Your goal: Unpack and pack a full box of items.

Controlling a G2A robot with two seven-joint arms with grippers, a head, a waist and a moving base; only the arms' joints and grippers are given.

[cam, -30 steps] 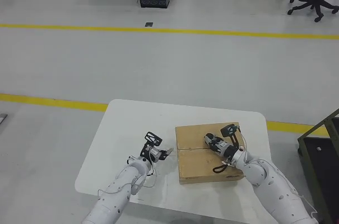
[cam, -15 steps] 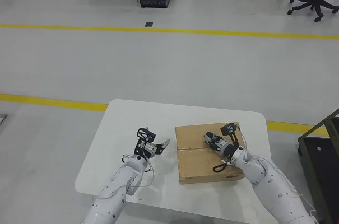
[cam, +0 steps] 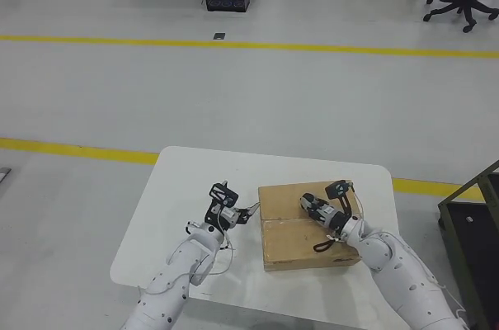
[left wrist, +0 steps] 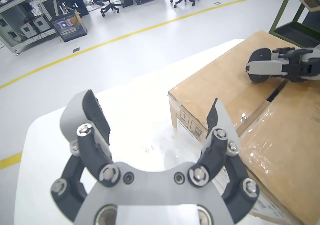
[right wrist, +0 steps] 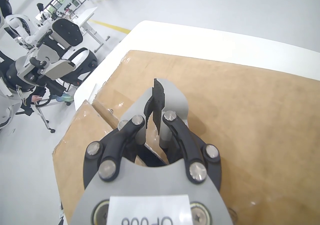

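Just one closed box (cam: 286,245) on one white table (cam: 181,177).

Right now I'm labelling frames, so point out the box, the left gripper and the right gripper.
box (cam: 286,247), top view, bare top of the near flap.
left gripper (left wrist: 151,102), left wrist view, midway between its open fingertips.
right gripper (right wrist: 157,90), right wrist view, where its shut fingertips meet.

The left gripper (left wrist: 151,104) is being held forward and low, with its fingers (left wrist: 96,115) spread wide. The right gripper (right wrist: 157,95) is being held with its fingers (right wrist: 175,100) pressed together, angled inward toward the left one.
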